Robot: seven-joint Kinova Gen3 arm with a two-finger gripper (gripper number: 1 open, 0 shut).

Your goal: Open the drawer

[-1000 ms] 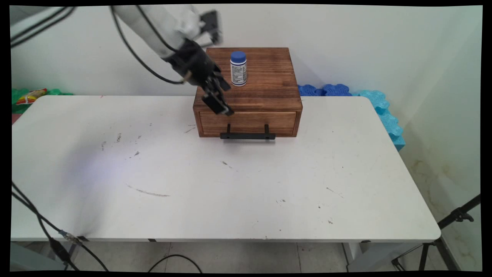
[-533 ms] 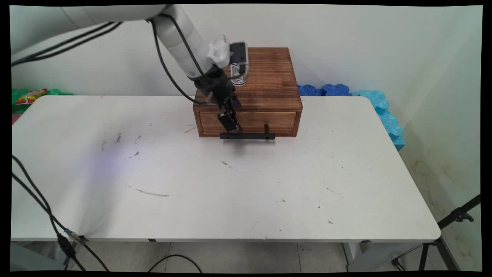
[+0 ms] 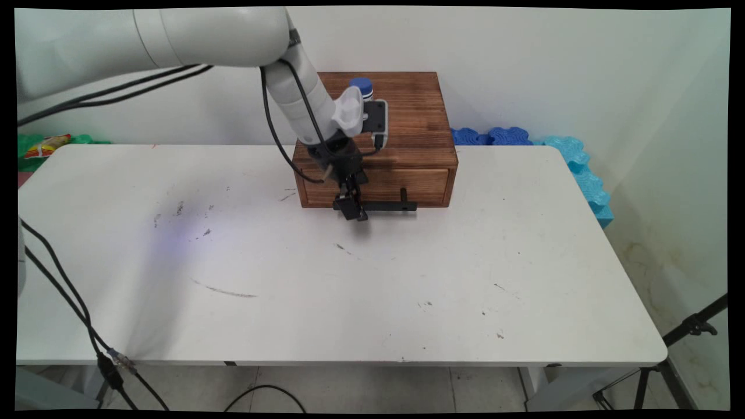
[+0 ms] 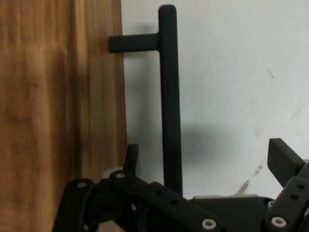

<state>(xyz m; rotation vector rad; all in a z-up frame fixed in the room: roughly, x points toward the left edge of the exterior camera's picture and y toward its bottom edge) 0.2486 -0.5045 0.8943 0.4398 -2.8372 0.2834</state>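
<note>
A brown wooden box (image 3: 407, 125) with one drawer stands at the back middle of the white table (image 3: 372, 279). A black bar handle (image 3: 387, 205) runs across the drawer front. My gripper (image 3: 353, 210) hangs at the handle's left end, pointing down. In the hand view the gripper (image 4: 206, 155) is open and straddles the handle (image 4: 170, 96). One finger (image 4: 131, 155) sits between the bar and the wooden drawer front (image 4: 53, 116), the other finger (image 4: 284, 159) out over the table. A white bottle with a blue cap (image 3: 362, 85) stands on the box top, partly hidden behind my wrist.
Blue foam pieces (image 3: 561, 152) lie behind the table's back right corner. A green bag (image 3: 43, 145) sits past the left edge. A black tripod (image 3: 687, 337) stands at the lower right. Black cables (image 3: 64, 291) hang down the left side.
The arm has swung right and down, from beside the box's top left edge to the front of the drawer. The gripper now hangs at the handle's left end.
</note>
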